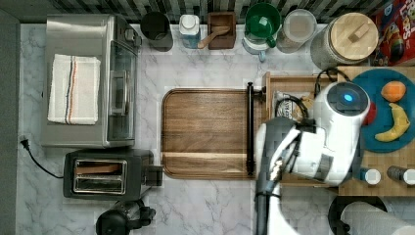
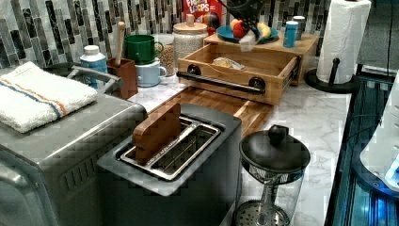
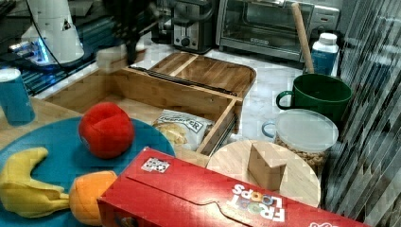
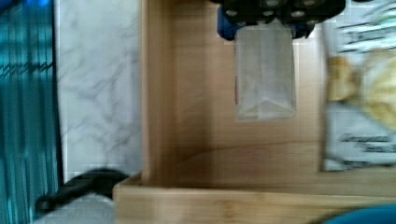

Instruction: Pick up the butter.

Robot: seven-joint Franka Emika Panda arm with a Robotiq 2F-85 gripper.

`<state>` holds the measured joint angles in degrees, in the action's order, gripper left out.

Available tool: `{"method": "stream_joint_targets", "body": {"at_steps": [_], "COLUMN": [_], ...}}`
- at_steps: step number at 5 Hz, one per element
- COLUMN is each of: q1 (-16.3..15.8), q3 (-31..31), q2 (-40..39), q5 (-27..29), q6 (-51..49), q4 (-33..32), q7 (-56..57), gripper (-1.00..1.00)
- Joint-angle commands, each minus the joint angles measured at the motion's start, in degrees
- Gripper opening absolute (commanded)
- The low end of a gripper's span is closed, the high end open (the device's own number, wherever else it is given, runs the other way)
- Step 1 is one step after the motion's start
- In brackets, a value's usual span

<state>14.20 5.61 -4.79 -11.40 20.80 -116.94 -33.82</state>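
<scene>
The butter (image 4: 265, 74) is a pale cream stick hanging lengthwise from my gripper (image 4: 264, 27), which is shut on its upper end. It hovers above the bare wooden floor of the open drawer (image 4: 196, 116), beside the chip bag (image 4: 362, 93). In the left view the butter (image 2: 248, 41) is lifted clear above the drawer (image 2: 235, 87), under the dark gripper (image 2: 244, 16). The right view shows the butter (image 3: 112, 57), blurred, over the drawer's far corner. From the top, the white arm (image 1: 328, 132) covers that part of the drawer.
The chip bag (image 3: 182, 127) lies in the drawer (image 3: 175, 92). A blue plate (image 3: 52, 142) holds a banana (image 3: 26, 187), a red ball and an orange. A wooden board (image 1: 205, 132) lies in front of the drawer. Toaster (image 1: 103, 174), oven, mugs and jars surround it.
</scene>
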Motion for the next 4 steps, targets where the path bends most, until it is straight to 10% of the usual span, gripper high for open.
{"method": "stream_joint_targets", "body": {"at_steps": [1,4], "q1": [-6.6,-6.4], "q3": [-7.4,-9.8], "q2": [1.6,2.2], "q5": [10.2,8.7], "q6": [-13.9,-11.4], "q4": [24.6,22.4], "q7": [-7.8,-9.0], "gripper": [-1.00,-1.00]}}
